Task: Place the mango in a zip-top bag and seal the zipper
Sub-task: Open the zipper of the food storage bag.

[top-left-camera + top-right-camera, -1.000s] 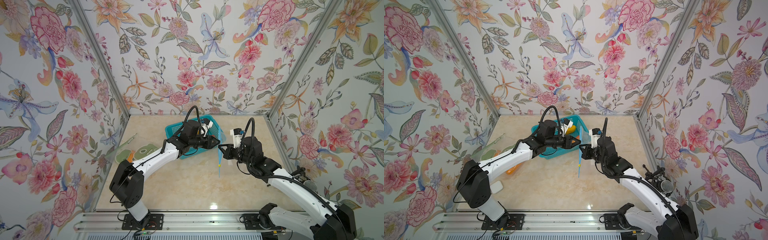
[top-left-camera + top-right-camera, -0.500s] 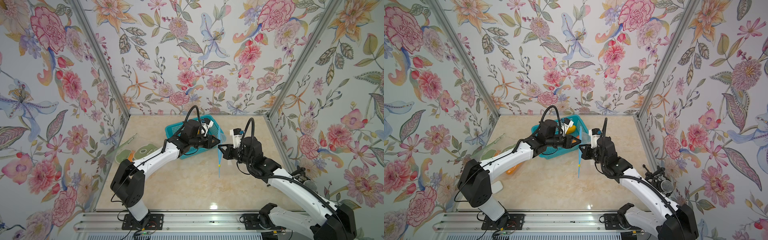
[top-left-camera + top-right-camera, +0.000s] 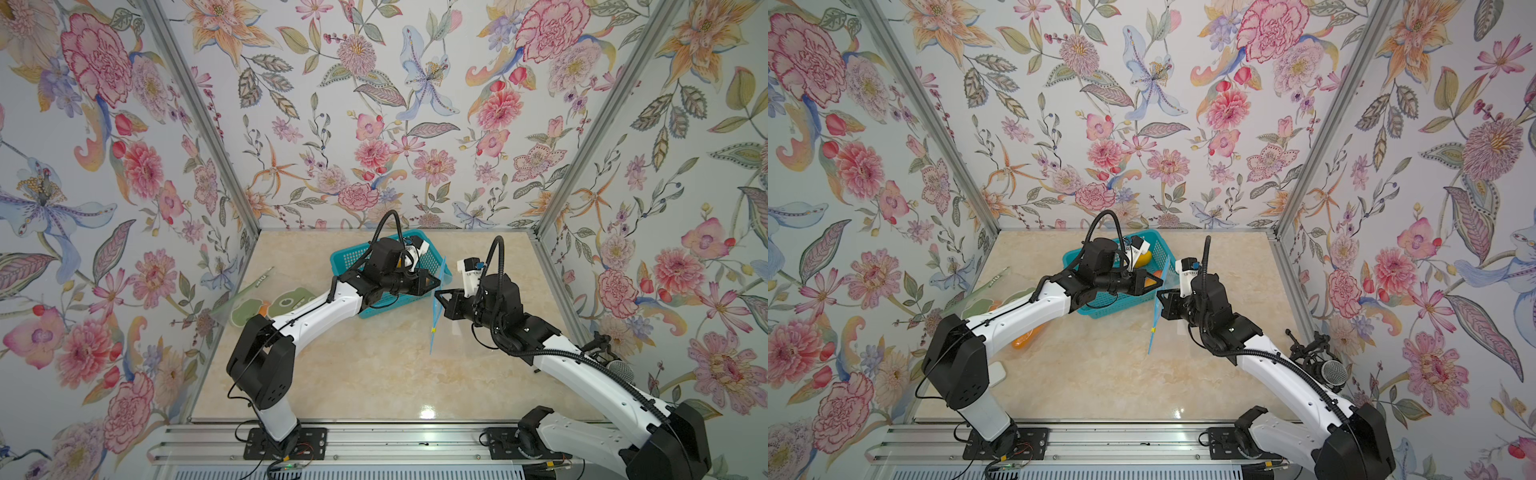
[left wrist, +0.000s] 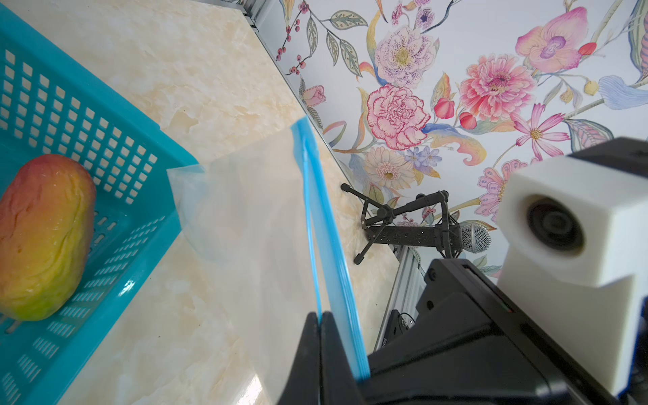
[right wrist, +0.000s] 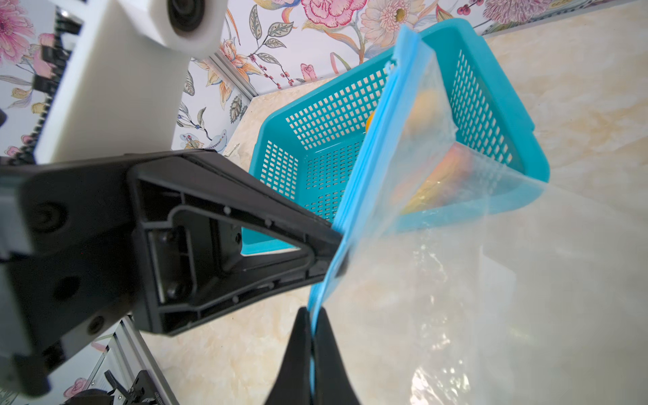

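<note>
Left wrist view: the left gripper (image 4: 319, 315) is pinched flat on the blue zipper edge of the zip-top bag (image 4: 252, 228); the right gripper (image 5: 311, 317), jaws likewise closed, nips that edge just beside it, seemingly the opposite lip (hard to tell); the zipper runs straight away from both fingertips; the mango (image 4: 42, 238) lies in the basket (image 4: 105, 115) — outside the bag, nearer the left arm.

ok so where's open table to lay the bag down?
The widest bare patch is the front-centre table, between the arm bases, the front rail and the hanging zip-top bag. A smaller one is back-left, behind the printed pouches. It is crowded around the basket, left gripper, right gripper and the microphone.
</note>
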Robot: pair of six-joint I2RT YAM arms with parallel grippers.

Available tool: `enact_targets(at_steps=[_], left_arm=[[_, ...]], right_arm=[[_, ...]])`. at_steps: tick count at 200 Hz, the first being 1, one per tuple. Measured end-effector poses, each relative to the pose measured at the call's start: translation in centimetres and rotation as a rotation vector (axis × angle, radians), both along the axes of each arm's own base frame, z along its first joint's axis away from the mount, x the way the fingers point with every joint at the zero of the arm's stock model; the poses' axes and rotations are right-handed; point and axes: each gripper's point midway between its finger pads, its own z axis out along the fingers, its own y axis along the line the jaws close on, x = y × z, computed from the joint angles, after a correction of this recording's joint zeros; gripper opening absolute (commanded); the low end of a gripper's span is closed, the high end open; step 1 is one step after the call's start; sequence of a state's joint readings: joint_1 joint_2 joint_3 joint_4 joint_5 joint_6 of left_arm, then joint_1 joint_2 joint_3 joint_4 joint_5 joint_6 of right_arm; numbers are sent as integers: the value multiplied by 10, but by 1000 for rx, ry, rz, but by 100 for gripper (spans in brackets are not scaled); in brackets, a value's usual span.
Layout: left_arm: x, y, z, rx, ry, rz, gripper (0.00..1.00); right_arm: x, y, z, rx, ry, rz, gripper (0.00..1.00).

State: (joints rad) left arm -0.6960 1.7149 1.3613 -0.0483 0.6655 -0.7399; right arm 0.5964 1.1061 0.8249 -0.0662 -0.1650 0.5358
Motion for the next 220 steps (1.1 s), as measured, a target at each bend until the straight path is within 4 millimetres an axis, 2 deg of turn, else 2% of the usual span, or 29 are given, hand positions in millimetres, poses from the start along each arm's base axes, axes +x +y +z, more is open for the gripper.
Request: enact_targets(at_steps=[38,66,91,121,149,165,182,202,220], left_arm=[[10,7,-5,54,-18,62,0],[16,17,-11,108,-28,122,0],[18,26,-6,137,-51,157,0],[19,41,5,177,-90,208,0],[18,49,18,177,-115,231,0],[17,48,21,165,-115,231,0],[16,46,25,142,-111,225,0],[15,46,35,117,-118,230,0],[14,47,42,104,-128,232,0]], right_arm=[[3,-4,0,-11,-7,-28,0],[4,-15,-3,-47,-3,-82,0],[6,-29,-9,-109,19,-150,0],[11,-43,-2,-184,34,-225,0],[13,-33,13,-235,29,-223,17],[11,-14,20,-250,26,-181,42],[9,5,24,-272,19,-140,55],[10,22,20,-297,28,-129,58],[16,24,9,-326,50,-156,62]])
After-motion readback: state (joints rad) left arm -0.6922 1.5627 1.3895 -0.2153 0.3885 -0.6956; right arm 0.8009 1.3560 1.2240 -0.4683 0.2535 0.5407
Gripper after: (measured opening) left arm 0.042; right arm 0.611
